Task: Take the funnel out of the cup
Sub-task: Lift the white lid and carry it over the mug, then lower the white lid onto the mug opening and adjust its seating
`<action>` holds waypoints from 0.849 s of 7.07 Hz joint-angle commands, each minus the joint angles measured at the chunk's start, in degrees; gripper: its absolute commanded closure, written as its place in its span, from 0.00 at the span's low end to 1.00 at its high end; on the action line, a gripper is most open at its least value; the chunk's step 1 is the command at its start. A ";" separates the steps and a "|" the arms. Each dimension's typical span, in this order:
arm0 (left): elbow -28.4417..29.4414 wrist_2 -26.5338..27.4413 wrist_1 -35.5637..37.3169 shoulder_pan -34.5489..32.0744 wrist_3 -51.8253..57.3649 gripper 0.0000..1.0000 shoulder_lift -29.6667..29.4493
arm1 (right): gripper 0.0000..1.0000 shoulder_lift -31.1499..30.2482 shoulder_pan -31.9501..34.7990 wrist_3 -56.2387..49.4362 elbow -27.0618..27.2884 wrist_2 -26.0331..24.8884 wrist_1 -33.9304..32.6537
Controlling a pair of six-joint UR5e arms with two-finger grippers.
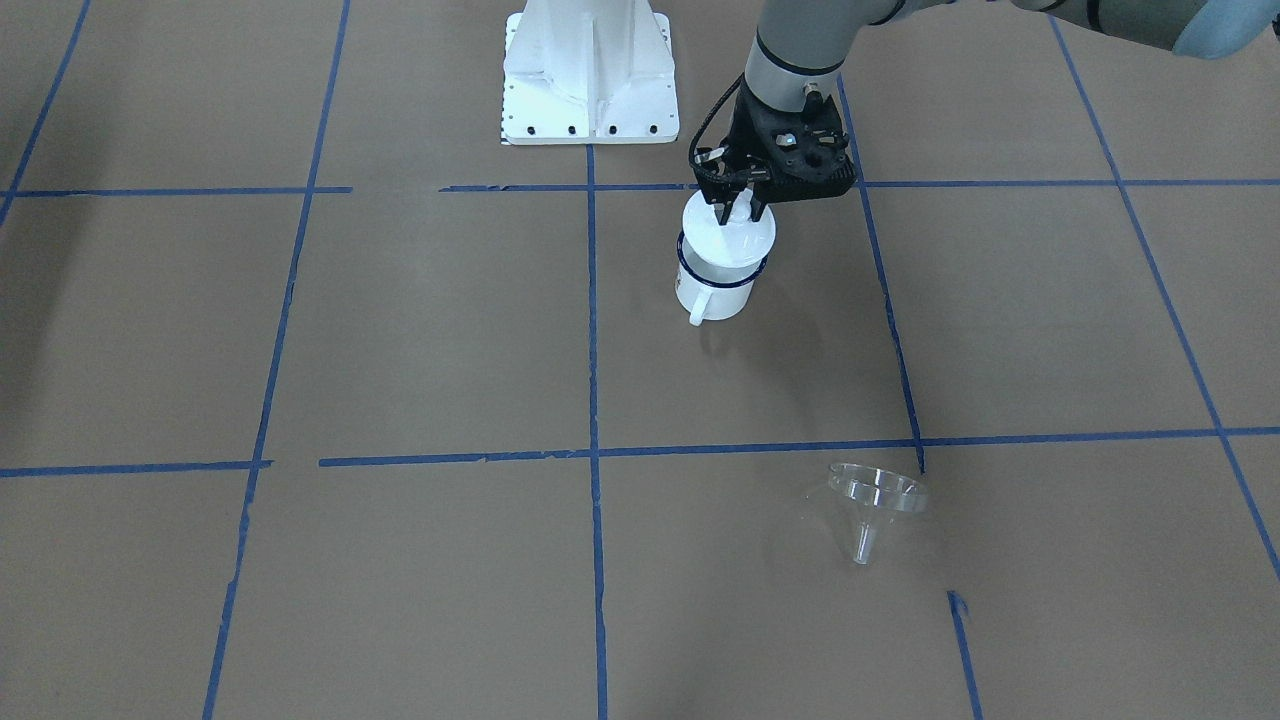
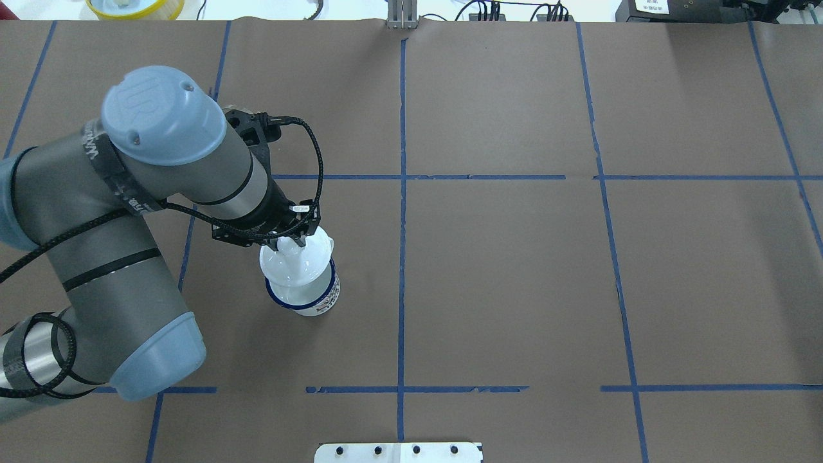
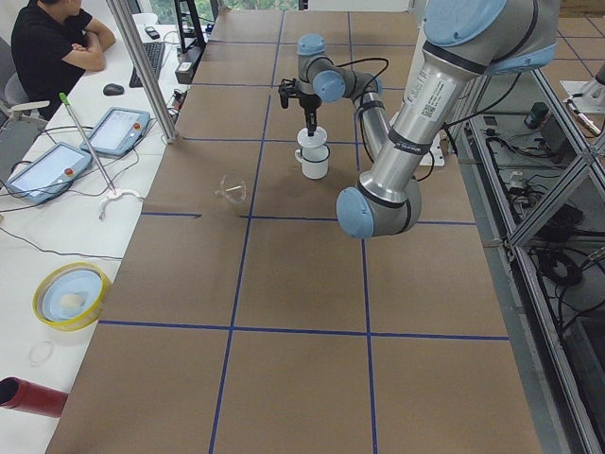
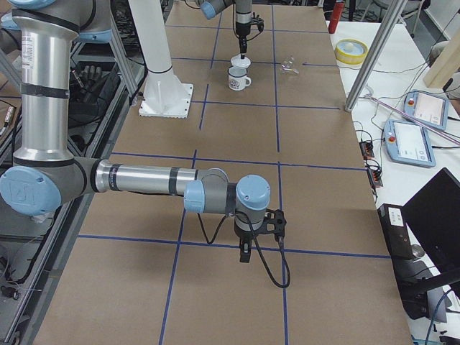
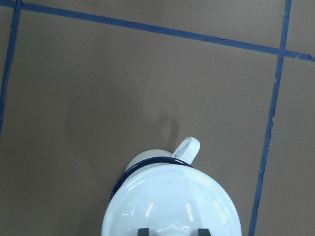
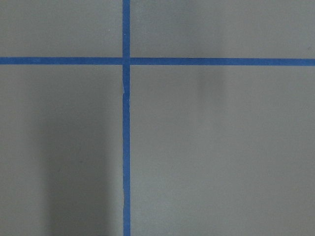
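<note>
1. Left claw point(image 1: 738, 208) pts straight down over the cup point(image 1: 712, 292). Its fingers point(image 5: 142, 231) are clamped on the knob of a white lid point(image 1: 728, 240), one finger each side of the knob in the left wrist view.
2. Lid is held just above the cup, not on it. The dark blue rim shows just under the lid's edge.
3. Cup stands upright on the table point(image 1: 400, 330), inside one taped square. Handle is at approx 6 o'clock in the front-facing view and approx 1 o'clock in the left wrist view.
4. Funnel point(image 1: 873, 500) is out of the cup and on the table, well apart from it, at approx 5 o'clock from the cup in the front-facing view. It is tipped, w/ the wide rim toward 12 o'clock and the spout toward 6. It lies just past a blue tape line point(image 1: 760, 446), nr where that line meets another.
5. Right claw point(image 4: 245, 251) hangs over the table far from cup & funnel, close to a tape line. Seen only from the right side cam, so can't tell whether its fingers are apart or together. Its own wrist view shows brown table and a tape cross only.
6. White robot base point(image 1: 587, 75) is at approx 11 o'clock from the cup in the front-facing view.
7. In the left side view a person point(image 3: 47, 43) sits at the side bench w/ arms folded. A yellow-rimmed dish point(image 3: 71, 295) lies on that bench nearer the cam.
</note>
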 commanded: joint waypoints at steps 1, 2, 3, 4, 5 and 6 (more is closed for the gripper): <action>1.21 3.06 -1.81 1.30 -0.96 1.00 0.38 | 0.00 0.00 0.00 0.00 0.00 0.00 0.00; 0.86 3.42 -2.08 1.40 -1.23 1.00 0.81 | 0.00 0.00 0.00 0.00 0.00 0.00 0.00; 0.86 3.42 -2.08 1.40 -1.23 1.00 0.82 | 0.00 0.00 0.00 0.00 0.00 0.00 0.00; 0.95 3.51 -2.08 2.19 -1.23 1.00 1.25 | 0.00 0.00 0.00 0.00 0.00 0.00 0.00; 0.95 3.51 -2.08 2.80 -1.14 1.00 1.61 | 0.00 0.00 0.00 0.00 0.00 0.00 0.00; 0.95 3.43 -2.08 2.98 -0.97 1.00 1.87 | 0.00 0.00 0.00 0.00 0.00 0.00 0.00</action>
